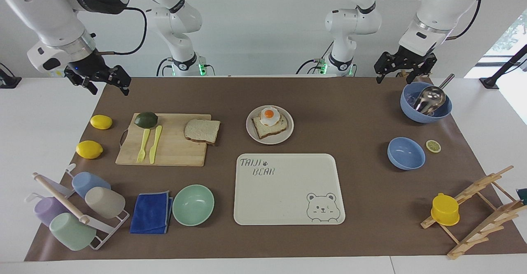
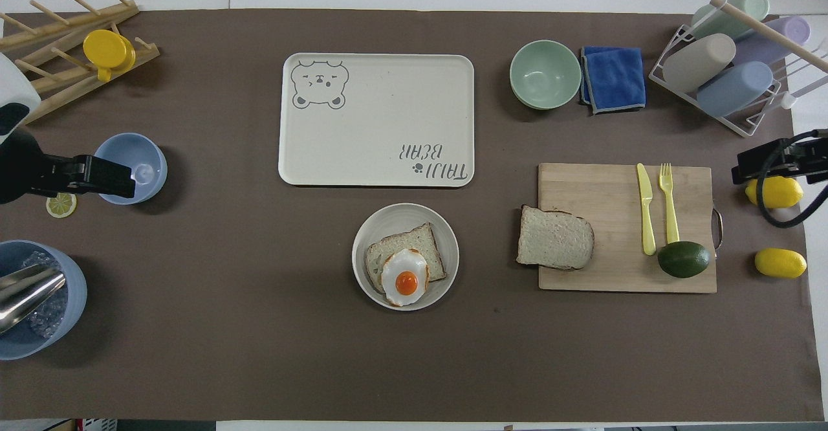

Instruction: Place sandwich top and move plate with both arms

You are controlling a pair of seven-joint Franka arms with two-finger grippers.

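Note:
The sandwich top (image 1: pixel 201 131) is a plain bread slice lying on the edge of a wooden cutting board (image 1: pixel 177 150), on the side toward the plate; it also shows in the overhead view (image 2: pixel 555 238). The round beige plate (image 1: pixel 269 141) sits mid-table and holds a bread slice with a fried egg (image 1: pixel 269 115); the overhead view shows the plate (image 2: pixel 401 217) too. My right gripper (image 1: pixel 106 85) hangs open and empty in the air over the mat's edge at the right arm's end (image 2: pixel 753 162). My left gripper (image 1: pixel 403 74) waits open and empty, raised over the small blue bowl (image 2: pixel 110 177).
A cream bear tray (image 1: pixel 288 191) lies farther from the robots than the plate. An avocado (image 1: pixel 145 119), yellow fork and knife lie on the board. Two lemons (image 1: pixel 101 121), a mint bowl (image 1: pixel 193 205), blue cloth, cup rack, two blue bowls (image 1: pixel 406 153) and a wooden rack stand around.

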